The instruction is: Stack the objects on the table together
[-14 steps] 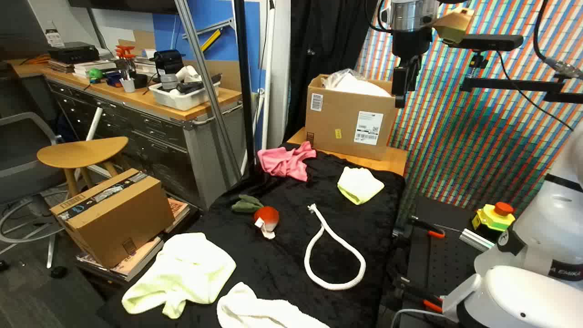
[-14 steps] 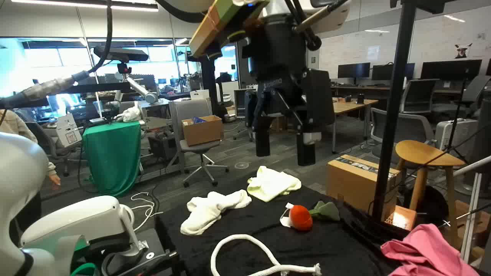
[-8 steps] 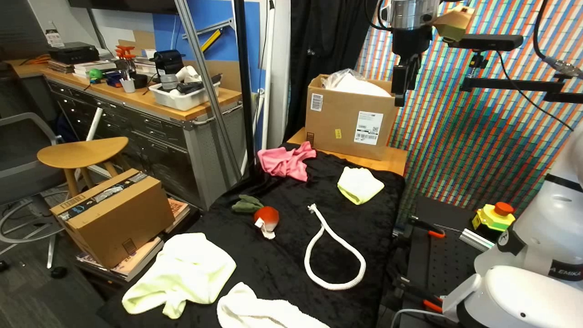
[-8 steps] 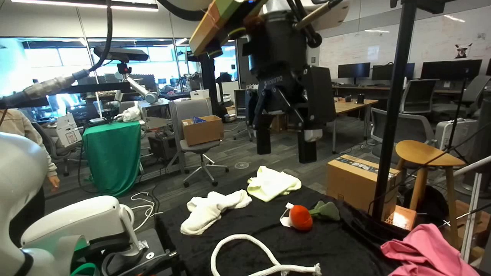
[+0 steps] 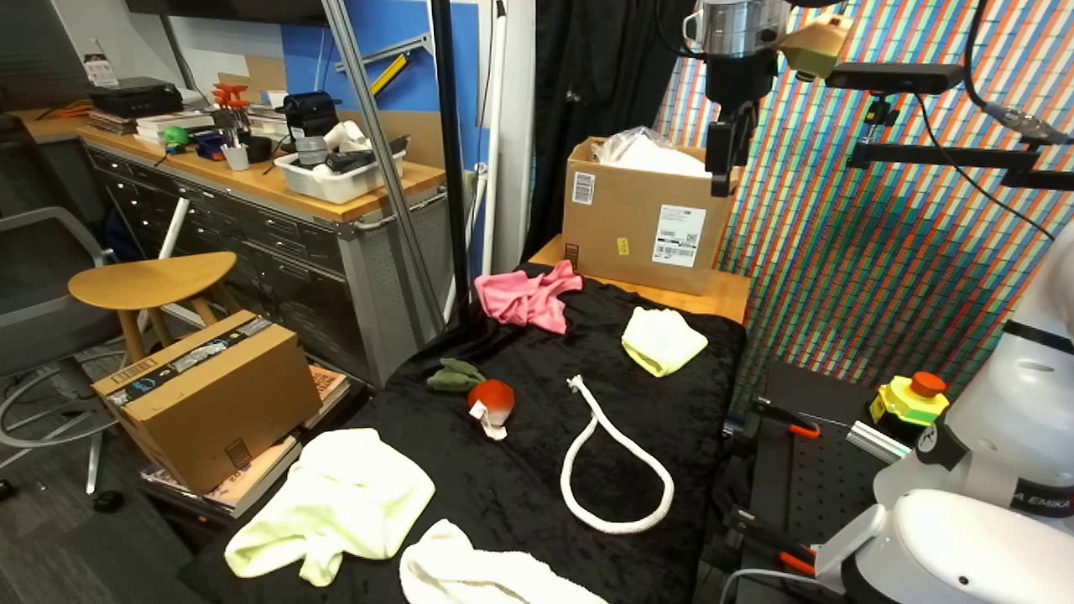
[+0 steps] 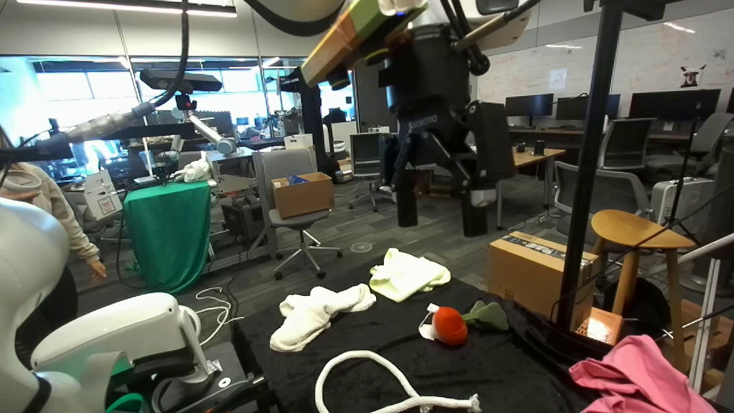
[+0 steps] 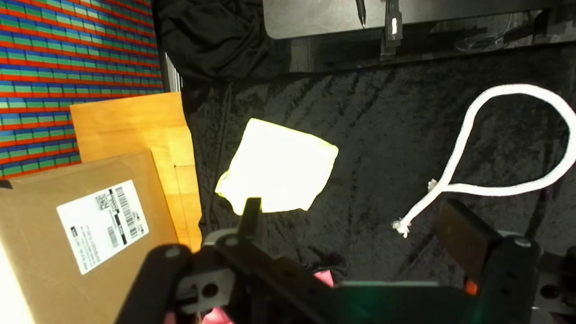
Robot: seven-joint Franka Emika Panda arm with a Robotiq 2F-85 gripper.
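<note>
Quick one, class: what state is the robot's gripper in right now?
Black two-fingered Robotiq gripper: open, its fingers apart and holding nothing.

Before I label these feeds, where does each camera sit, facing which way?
An exterior view: by the pink cloth, looking across the table into the room; pincer and arm show.
An exterior view: at the table's opposite end, looking toward the box; pincer and arm show.
Wrist view: beside the pincer, looking down at the pale cloth; pincer fingers show.
Both exterior views share the rope loop and red item.
</note>
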